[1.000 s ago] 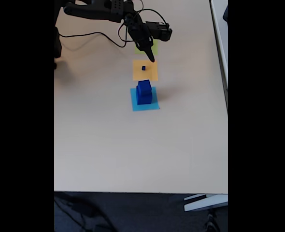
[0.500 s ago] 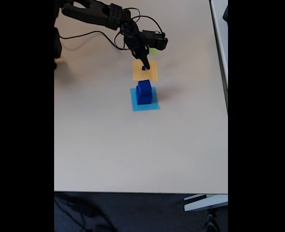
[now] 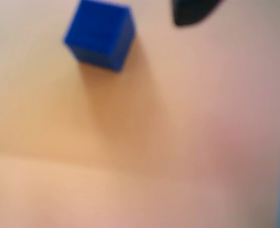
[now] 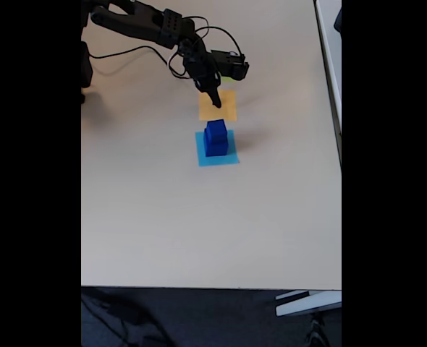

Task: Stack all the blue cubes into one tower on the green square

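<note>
since a moment ago the gripper point(image 4: 216, 103) has dropped over the orange square point(image 4: 226, 108), covering the small cube point(image 3: 100, 34). whether its fingers grip is unclear. two cubes point(image 4: 215, 138) sit stacked on the light-blue square point(image 4: 201, 155).

The black arm point(image 4: 152, 25) reaches in from the upper left of the fixed view, wrist bent downward, and the gripper point(image 4: 215, 101) points tip-down over the orange square point(image 4: 226, 110) — its opening can't be judged. In the wrist view one dark fingertip point(image 3: 192, 12) shows at the top edge — blurred
</note>
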{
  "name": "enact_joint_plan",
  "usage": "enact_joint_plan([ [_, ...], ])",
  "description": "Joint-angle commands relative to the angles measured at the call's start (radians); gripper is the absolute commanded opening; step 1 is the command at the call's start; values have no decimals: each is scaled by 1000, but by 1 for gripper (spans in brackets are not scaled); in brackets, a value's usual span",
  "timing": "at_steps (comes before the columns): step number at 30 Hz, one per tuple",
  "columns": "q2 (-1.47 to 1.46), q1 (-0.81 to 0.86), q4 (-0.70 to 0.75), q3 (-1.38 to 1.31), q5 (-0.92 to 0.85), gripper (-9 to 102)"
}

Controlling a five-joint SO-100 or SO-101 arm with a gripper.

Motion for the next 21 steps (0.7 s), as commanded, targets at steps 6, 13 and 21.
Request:
enact_joint_plan([
  [6,72,8,-8,-6,6,20],
  [13,69,2,-5,-5,0,18],
  [21,54,6,-6,-11,3,17],
])
